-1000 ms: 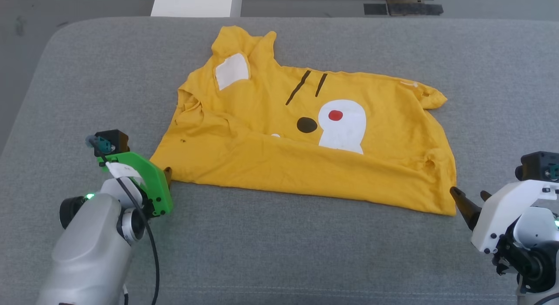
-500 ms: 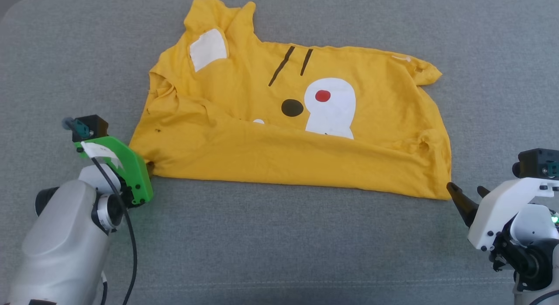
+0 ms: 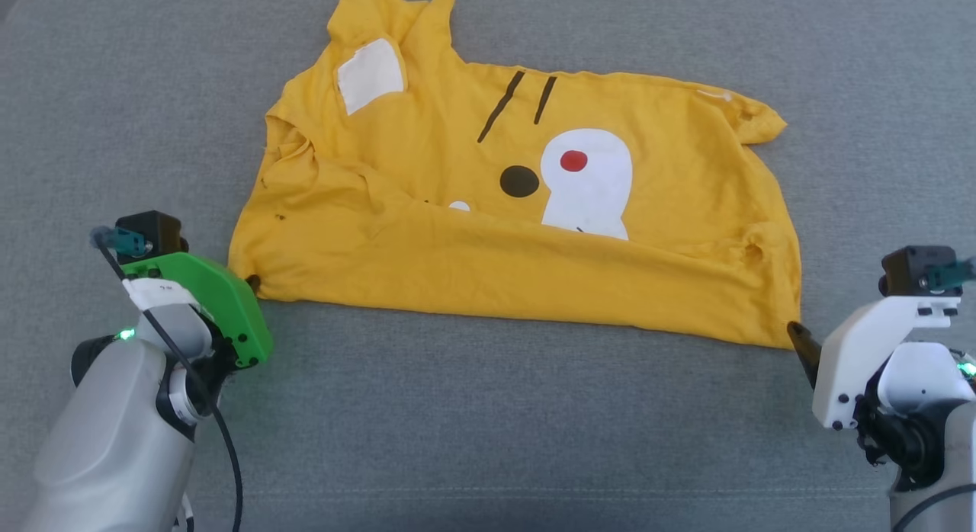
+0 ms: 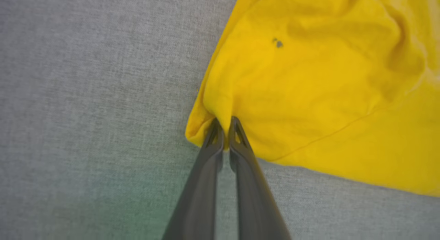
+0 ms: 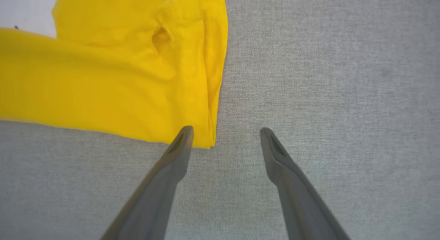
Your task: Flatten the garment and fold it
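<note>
The garment (image 3: 488,235), a bright yellow T-shirt with a white shape, a red dot, a black dot and two black lines, lies spread and wrinkled on the grey surface, its near half folded over. My left gripper (image 3: 252,282) is shut on the garment's near left corner (image 4: 206,126); in the left wrist view the fingertips (image 4: 223,128) pinch a fold of yellow cloth. My right gripper (image 5: 225,131) stands open at the near right corner (image 5: 206,140), its left finger over the cloth edge and its right finger over bare grey fabric. In the head view one dark fingertip (image 3: 801,341) touches that corner.
The grey cushioned surface (image 3: 488,425) runs wide on all sides of the garment. Small holes show in the cloth near the right hem (image 3: 755,254) and near the left side (image 4: 277,44).
My left gripper has shut on the near left corner of the garment. The head camera has tilted down, shifting the whole picture. The right gripper stays open by the near right corner.
</note>
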`<state>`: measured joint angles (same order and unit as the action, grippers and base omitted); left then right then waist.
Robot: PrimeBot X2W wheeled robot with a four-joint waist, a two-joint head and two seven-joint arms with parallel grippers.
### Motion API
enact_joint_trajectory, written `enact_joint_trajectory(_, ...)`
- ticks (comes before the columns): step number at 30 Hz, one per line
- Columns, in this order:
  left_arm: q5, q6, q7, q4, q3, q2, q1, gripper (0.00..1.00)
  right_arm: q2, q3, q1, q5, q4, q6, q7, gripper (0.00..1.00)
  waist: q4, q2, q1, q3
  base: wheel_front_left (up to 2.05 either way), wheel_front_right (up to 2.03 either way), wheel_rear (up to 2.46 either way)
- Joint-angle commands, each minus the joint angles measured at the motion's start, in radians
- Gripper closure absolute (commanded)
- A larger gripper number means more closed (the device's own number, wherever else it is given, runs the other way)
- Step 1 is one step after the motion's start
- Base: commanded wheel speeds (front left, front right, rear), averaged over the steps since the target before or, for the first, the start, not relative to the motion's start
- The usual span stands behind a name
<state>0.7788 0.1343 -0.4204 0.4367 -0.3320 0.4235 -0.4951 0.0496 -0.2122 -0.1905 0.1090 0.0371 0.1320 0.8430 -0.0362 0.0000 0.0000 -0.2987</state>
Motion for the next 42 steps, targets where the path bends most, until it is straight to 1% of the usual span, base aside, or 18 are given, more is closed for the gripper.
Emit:
enact_joint_trajectory(1,0.001,0.009,-0.004,-0.013,-0.005,0.004,0.036,1.0,0.001,-0.002,-0.028,-0.013,-0.008,-0.001,0.006,0.0,0.011,0.0,0.0,-0.008,0.0,0.0,0.0)
enact_joint_trajectory(5,0.004,0.028,-0.01,-0.062,0.001,0.013,0.054,1.0,0.001,0.006,-0.067,-0.053,-0.048,-0.001,0.015,0.0,0.024,0.0,0.0,-0.027,0.0,0.0,0.0)
enact_joint_trajectory(9,0.005,0.038,-0.008,-0.086,0.004,0.016,0.062,1.0,0.001,0.037,-0.092,-0.076,-0.104,-0.001,0.025,0.0,0.033,0.0,0.0,-0.043,0.0,0.0,0.0)
enact_joint_trajectory(15,0.008,0.042,0.0,-0.093,0.004,0.012,0.07,1.0,0.001,0.088,-0.093,-0.049,-0.182,-0.001,0.052,0.0,0.041,0.0,0.0,-0.05,0.0,0.0,0.0)
enact_joint_trajectory(16,0.009,0.043,0.003,-0.093,0.004,0.011,0.072,1.0,0.001,0.088,-0.093,-0.036,-0.189,-0.001,0.056,0.31,0.042,0.0,0.0,-0.049,0.0,0.0,0.0)
enact_joint_trajectory(17,0.011,0.042,0.005,-0.09,0.004,0.01,0.074,1.0,0.001,0.087,-0.094,-0.021,-0.195,-0.001,0.057,0.8,0.042,0.0,0.0,-0.047,0.0,0.0,0.0)
enact_joint_trajectory(18,0.014,0.039,0.008,-0.087,0.005,0.008,0.075,1.0,0.001,0.088,-0.096,-0.013,-0.194,-0.001,0.054,1.0,0.042,0.0,0.0,-0.046,0.0,0.0,0.0)
enact_joint_trajectory(23,0.022,0.032,0.019,-0.074,0.009,0.007,0.074,1.0,0.001,0.056,-0.113,0.032,-0.163,-0.001,0.026,1.0,0.042,0.0,0.0,-0.022,0.0,0.0,0.0)
enact_joint_trajectory(26,0.026,0.037,0.023,-0.089,0.018,0.013,0.076,1.0,0.002,0.035,-0.115,0.035,-0.122,-0.001,0.026,1.0,0.044,0.0,0.0,0.01,0.0,0.0,0.0)
enact_joint_trajectory(29,0.025,0.048,0.011,-0.12,0.02,0.026,0.088,1.0,0.022,0.021,-0.102,0.041,-0.083,-0.001,0.047,1.0,0.049,0.0,0.0,0.045,0.0,0.0,0.0)
enact_joint_trajectory(33,0.028,0.07,-0.027,-0.176,0.013,0.043,0.124,1.0,0.046,0.0,-0.066,0.055,-0.036,-0.001,0.088,1.0,0.057,0.0,0.0,0.088,0.0,0.0,0.0)
enact_joint_trajectory(36,0.034,0.096,-0.059,-0.231,0.006,0.051,0.169,1.0,0.056,-0.015,-0.033,0.063,-0.013,-0.001,0.117,1.0,0.06,0.0,0.0,0.104,0.0,0.0,0.0)
enact_joint_trajectory(40,0.045,0.129,-0.091,-0.276,-0.001,0.055,0.239,1.0,0.053,-0.03,0.007,0.064,-0.004,-0.001,0.14,1.0,0.06,0.0,0.0,0.104,0.0,0.0,0.0)
enact_joint_trajectory(41,0.055,0.141,-0.109,-0.274,-0.012,0.048,0.276,1.0,0.044,-0.036,0.028,0.052,-0.024,-0.001,0.142,1.0,0.059,0.0,0.0,0.095,0.0,0.0,0.0)
enact_joint_trajectory(42,0.061,0.143,-0.116,-0.266,-0.016,0.043,0.286,1.0,0.041,-0.035,0.034,0.044,-0.036,-0.001,0.14,1.0,0.059,0.0,0.0,0.091,0.0,0.0,0.0)
